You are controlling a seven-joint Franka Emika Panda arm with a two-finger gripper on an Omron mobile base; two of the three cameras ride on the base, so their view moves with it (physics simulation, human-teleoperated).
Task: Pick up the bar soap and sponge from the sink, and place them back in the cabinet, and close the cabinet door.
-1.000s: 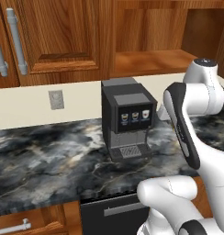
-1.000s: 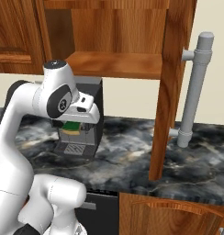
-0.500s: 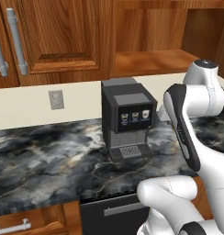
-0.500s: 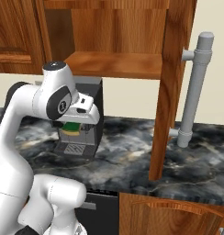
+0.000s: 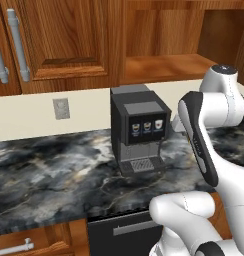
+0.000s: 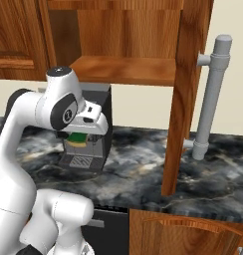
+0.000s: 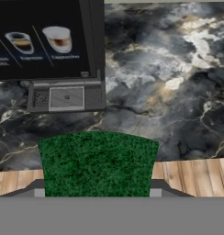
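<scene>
- Pincer (image 6: pixel 78 138) pinching the sponge (image 7: pixel 98 163), green face up, carried high to clear the coffee machine (image 5: pixel 138 127) below.
- Cabinet (image 6: pixel 126 69) shelf above, cabinet door (image 6: pixel 185 89) open, ready.

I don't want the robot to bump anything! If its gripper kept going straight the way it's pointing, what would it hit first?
Probably the black marbled stone counter, just beside the black coffee machine. The gripper, shut on the green-topped sponge, looks down at both; depth is hard to judge, so the machine's drip tray might come close.
</scene>
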